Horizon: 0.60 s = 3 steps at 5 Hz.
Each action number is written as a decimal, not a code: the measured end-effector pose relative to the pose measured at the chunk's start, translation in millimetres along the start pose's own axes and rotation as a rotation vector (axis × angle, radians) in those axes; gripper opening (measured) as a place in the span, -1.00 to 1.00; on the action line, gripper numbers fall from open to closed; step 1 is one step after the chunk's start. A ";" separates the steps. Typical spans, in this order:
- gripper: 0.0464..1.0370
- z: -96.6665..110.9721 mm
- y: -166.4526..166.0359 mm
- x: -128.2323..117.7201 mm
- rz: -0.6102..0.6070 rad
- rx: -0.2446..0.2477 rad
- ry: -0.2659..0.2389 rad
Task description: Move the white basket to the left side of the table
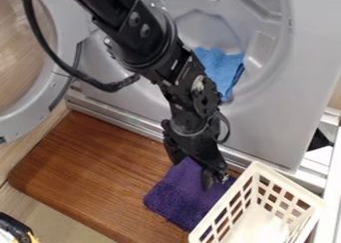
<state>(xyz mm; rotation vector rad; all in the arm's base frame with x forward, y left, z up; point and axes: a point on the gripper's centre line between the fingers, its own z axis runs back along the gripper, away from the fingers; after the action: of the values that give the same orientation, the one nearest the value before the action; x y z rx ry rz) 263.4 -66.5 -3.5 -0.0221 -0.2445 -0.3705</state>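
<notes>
The black gripper (196, 170) hangs over a purple cloth (183, 194) on the brown wooden table (93, 162), right of the table's middle. Purple fabric lies below the gripper's lower end; whether it is held cannot be made out. At the lower right stands the white basket (222, 205), an upright lattice-walled box. Its near left rim lies just right of the purple cloth, and its lower end runs past the view's bottom edge. The gripper is up and to the left of the basket, outside it.
Behind the table is a grey machine with a round drum opening (259, 72), and a blue cloth (223, 67) lies in it. Its open round door (47, 87) stands at the left. A dark object (13, 229) sits at the lower left corner.
</notes>
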 end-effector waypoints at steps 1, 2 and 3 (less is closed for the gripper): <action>0.92 -3.5 -0.5 -4.6 0.005 -0.002 0.023; 0.92 7.0 0.1 -6.4 0.005 0.006 0.024; 0.92 13.7 -4.7 -5.7 0.002 -0.022 -0.018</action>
<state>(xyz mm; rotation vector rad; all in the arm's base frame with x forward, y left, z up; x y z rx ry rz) 253.3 -67.9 8.3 -0.0472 -0.2581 -0.3709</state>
